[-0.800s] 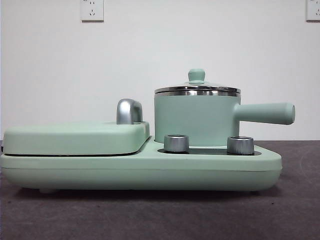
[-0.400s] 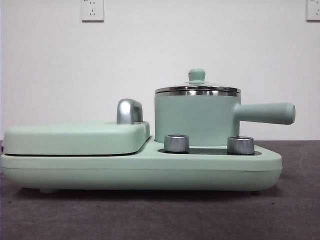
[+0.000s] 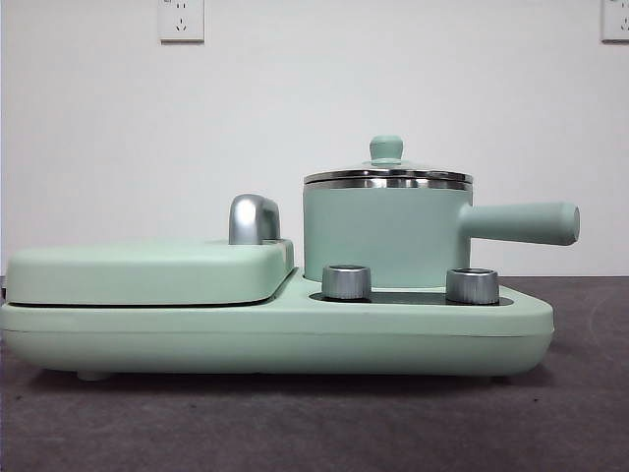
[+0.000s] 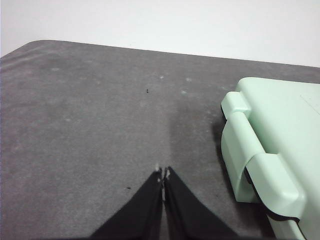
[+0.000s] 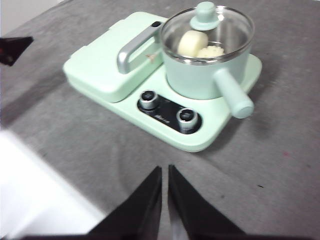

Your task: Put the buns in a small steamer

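Observation:
The small steamer (image 3: 385, 231) (image 5: 205, 55) is a mint-green pot with a long side handle, standing on its base with the glass lid on. Through the lid, the right wrist view shows two buns inside: a smooth one (image 5: 192, 43) and a rougher one (image 5: 212, 51) beside it. My right gripper (image 5: 165, 170) hangs shut and empty above the table, in front of the appliance's knobs. My left gripper (image 4: 163, 172) is shut and empty over bare grey table, beside the appliance's hinged end (image 4: 255, 160). Neither gripper shows in the front view.
The flat mint-green grill plate (image 3: 147, 270) with its chrome handle (image 3: 253, 218) lies closed beside the steamer. Two steel knobs (image 3: 346, 281) (image 3: 472, 285) sit on the base's front. A white surface (image 5: 35, 195) borders the grey table.

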Controlling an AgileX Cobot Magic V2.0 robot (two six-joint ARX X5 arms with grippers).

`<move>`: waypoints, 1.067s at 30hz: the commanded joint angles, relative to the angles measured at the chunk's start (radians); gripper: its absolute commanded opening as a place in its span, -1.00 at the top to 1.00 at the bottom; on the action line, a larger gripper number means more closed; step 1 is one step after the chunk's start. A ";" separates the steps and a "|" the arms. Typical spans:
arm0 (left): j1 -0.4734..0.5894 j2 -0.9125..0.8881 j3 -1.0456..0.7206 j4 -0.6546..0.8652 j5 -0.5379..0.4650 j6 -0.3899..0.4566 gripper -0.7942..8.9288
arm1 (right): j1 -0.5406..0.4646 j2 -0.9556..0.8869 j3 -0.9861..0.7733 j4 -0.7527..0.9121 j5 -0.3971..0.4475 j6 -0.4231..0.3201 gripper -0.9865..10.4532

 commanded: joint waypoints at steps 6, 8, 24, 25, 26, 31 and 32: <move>0.002 -0.001 -0.020 -0.006 0.000 0.014 0.82 | -0.219 -0.012 -0.080 0.148 0.136 -0.060 0.79; 0.002 -0.001 -0.020 -0.006 0.000 0.014 0.82 | -0.277 -0.032 -0.160 0.270 0.147 -0.077 0.79; 0.002 -0.001 -0.019 -0.006 0.000 0.014 0.82 | -0.520 -0.225 -0.844 1.054 0.133 -0.085 0.79; 0.002 -0.001 -0.019 -0.006 0.000 0.013 0.82 | -0.520 -0.231 -0.862 1.054 0.138 -0.085 0.79; 0.002 -0.001 -0.019 -0.006 0.000 0.014 0.82 | -0.520 -0.235 -0.874 1.050 0.144 -0.085 0.79; 0.002 -0.001 -0.019 -0.006 0.000 0.014 0.82 | -0.519 -0.249 -0.922 1.050 0.158 -0.081 0.79; 0.002 -0.001 -0.019 -0.006 0.000 0.014 0.82 | -0.519 -0.253 -0.930 1.049 0.159 -0.081 0.79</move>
